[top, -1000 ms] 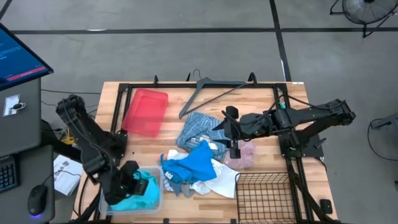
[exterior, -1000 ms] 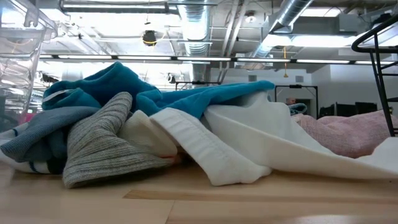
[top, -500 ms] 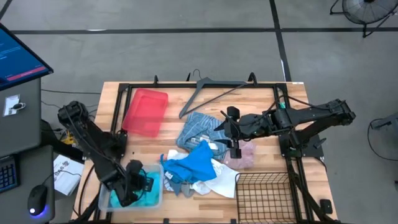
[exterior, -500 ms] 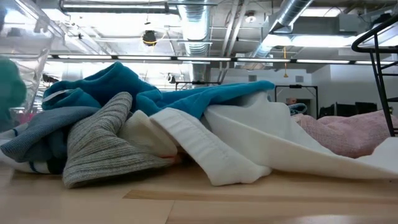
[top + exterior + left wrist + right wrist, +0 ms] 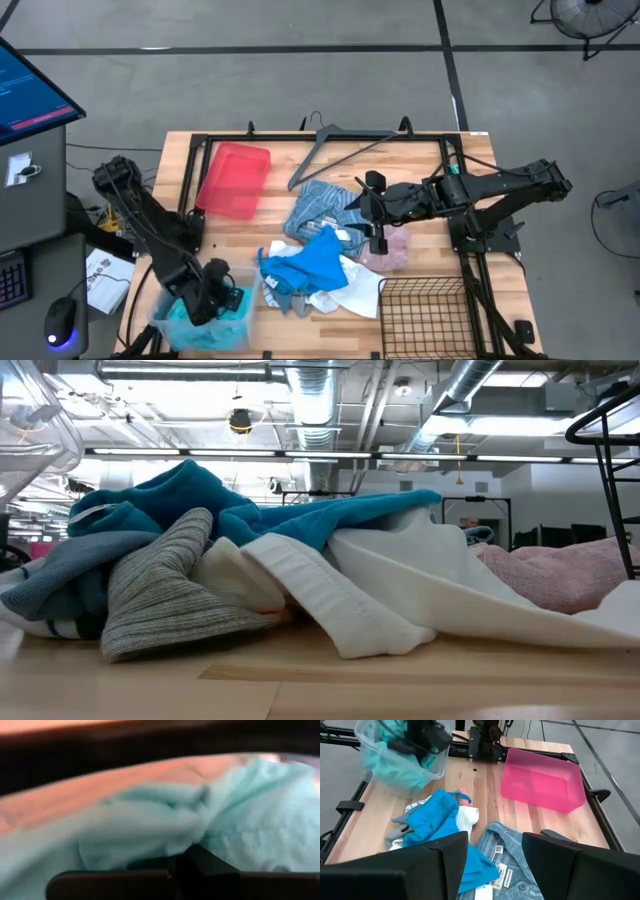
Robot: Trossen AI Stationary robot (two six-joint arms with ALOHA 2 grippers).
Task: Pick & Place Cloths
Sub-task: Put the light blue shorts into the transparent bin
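My left gripper (image 5: pixel 212 295) is down inside a clear plastic bin (image 5: pixel 440 767) at the table's near left, buried in the bright turquoise cloth (image 5: pixel 190 322) that fills my left wrist view (image 5: pixel 150 820). The bin sits tipped, one corner raised (image 5: pixel 40 420). My right gripper (image 5: pixel 375 235) hangs open above the pile's right side, touching nothing. The pile lies mid-table: deeper blue (image 5: pixel 315 262) on top, white (image 5: pixel 350 285), grey (image 5: pixel 160 600), pale pink (image 5: pixel 395 250) and blue-striped (image 5: pixel 320 205).
A red tray (image 5: pixel 235 180) sits at the far left and a grey hanger (image 5: pixel 335 145) lies along the far edge. A black wire basket (image 5: pixel 425 315) stands at the near right corner. Bare wood shows between the tray and the bin.
My left gripper has gone down into the bin among the turquoise cloth. The bin has tipped and shifted toward the table's near left corner, and its corner has risen in the low view. The pile has stayed as it was.
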